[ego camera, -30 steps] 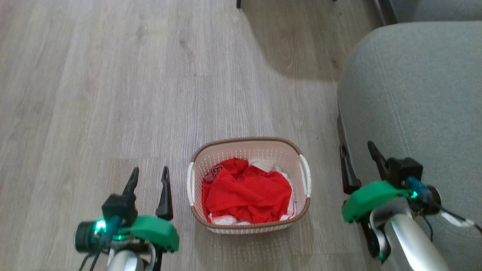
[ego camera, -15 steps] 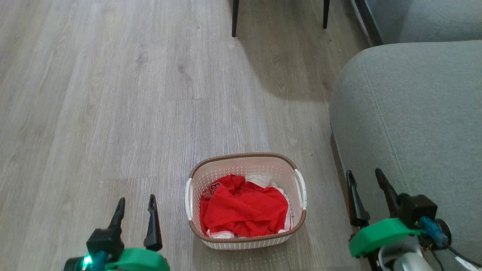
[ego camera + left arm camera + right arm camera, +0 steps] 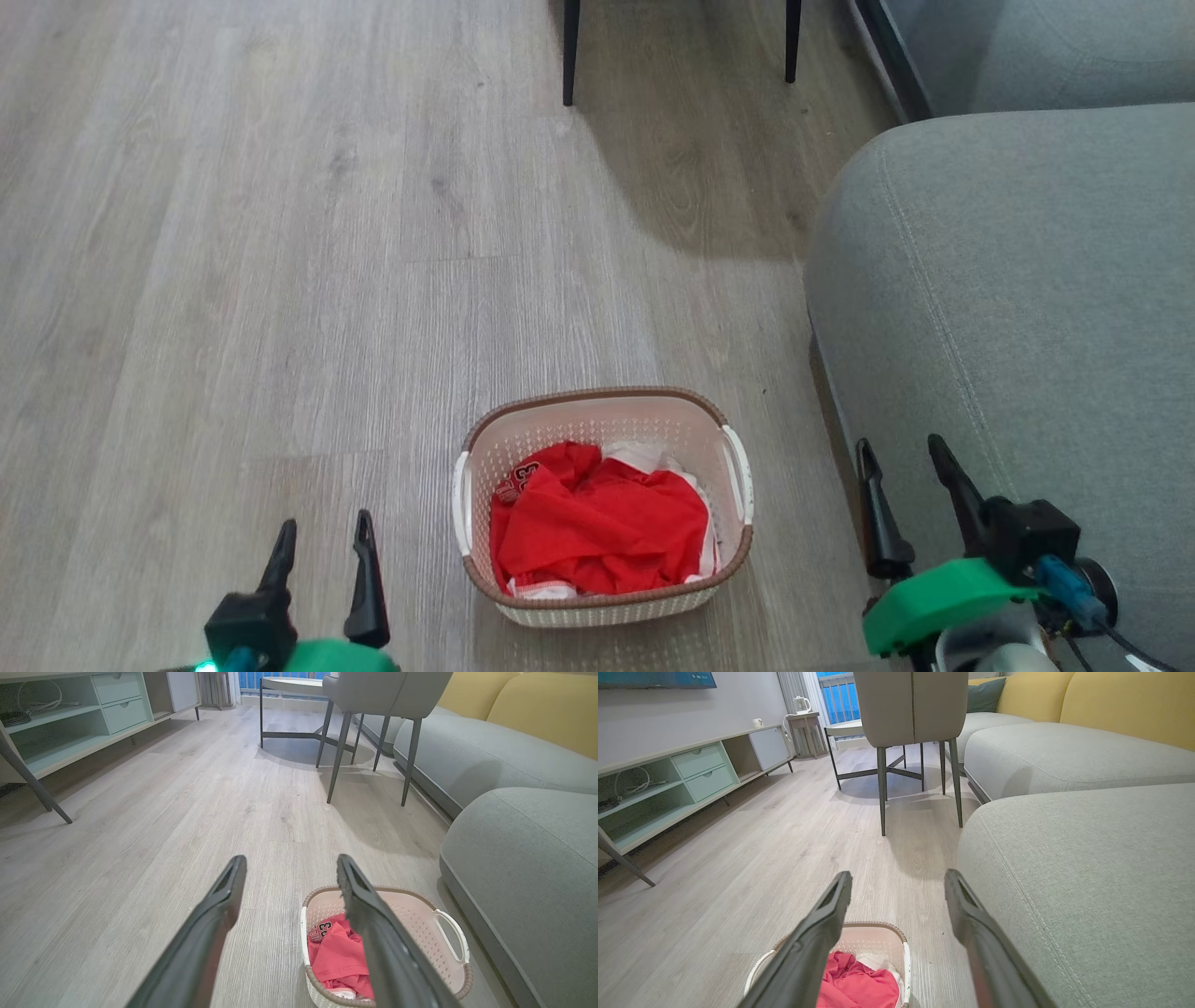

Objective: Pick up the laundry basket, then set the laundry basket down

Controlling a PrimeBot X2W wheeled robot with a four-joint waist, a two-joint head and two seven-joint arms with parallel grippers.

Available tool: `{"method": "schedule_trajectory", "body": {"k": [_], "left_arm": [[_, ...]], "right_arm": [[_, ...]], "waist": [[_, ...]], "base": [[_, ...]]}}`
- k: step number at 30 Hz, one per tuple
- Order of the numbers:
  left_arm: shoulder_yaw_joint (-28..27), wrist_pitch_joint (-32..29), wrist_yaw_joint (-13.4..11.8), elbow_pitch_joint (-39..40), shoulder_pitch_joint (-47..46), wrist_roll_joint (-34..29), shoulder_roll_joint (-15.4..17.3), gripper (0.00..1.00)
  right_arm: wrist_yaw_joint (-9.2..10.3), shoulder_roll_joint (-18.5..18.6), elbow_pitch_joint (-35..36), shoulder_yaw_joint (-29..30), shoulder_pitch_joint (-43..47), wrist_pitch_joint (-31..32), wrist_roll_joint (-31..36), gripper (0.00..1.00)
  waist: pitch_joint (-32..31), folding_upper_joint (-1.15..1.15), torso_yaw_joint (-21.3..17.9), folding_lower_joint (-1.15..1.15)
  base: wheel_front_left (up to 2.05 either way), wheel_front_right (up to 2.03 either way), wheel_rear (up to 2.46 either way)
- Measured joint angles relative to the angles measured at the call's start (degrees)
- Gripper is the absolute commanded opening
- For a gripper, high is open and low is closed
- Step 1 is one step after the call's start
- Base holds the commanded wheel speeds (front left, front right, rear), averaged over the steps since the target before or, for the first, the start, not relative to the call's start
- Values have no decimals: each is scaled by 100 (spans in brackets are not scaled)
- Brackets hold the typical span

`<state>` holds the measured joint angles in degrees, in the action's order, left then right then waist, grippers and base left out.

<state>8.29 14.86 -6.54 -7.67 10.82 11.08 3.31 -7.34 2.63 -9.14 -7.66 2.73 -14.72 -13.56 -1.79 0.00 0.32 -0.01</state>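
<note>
**Head view.** One small oval cream-white perforated plastic laundry basket [image 3: 597, 427], with a brown woven-look rim and two white side handles [image 3: 738, 476], stands on the grey wood-plank floor [image 3: 280, 280] at 6 o'clock. It contains one crumpled red garment [image 3: 597, 537] lying over one white cloth [image 3: 639, 455]. Two pairs of jaws flank the basket, both apart from it. The left jaws lie at its 9 o'clock. The right jaws lie at its 3 o'clock, just beside one grey upholstered sofa cushion [image 3: 1027, 308]. Each pair has two long dark fingers [image 3: 366, 583], spread wide and empty. Two dark chair legs [image 3: 568, 51] stand at 12 o'clock.
</note>
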Motion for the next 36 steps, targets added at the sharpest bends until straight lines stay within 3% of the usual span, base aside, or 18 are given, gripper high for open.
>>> {"method": "schedule_trajectory", "body": {"k": [9,10,17,36], "left_arm": [[-3,0,7,-118,-10,-110,-1,100],[0,0,15,-149,-10,-110,-1,0],[41,-18,14,-761,179,-60,-4,0],[-31,-297,208,-791,40,1220,-2,0]], "right_arm": [[0,-1,-16,5,-2,0,8,100],[0,-1,-29,7,-2,0,8,0],[0,-16,-651,-8,248,8,-32,0],[1,-12,-668,86,238,254,-1292,0]], "waist": [[21,0,-7,0],[21,0,-8,0],[24,0,-9,0],[51,0,-13,1]], "base": [[0,0,0],[0,0,0],[0,0,0],[0,0,0]]}}
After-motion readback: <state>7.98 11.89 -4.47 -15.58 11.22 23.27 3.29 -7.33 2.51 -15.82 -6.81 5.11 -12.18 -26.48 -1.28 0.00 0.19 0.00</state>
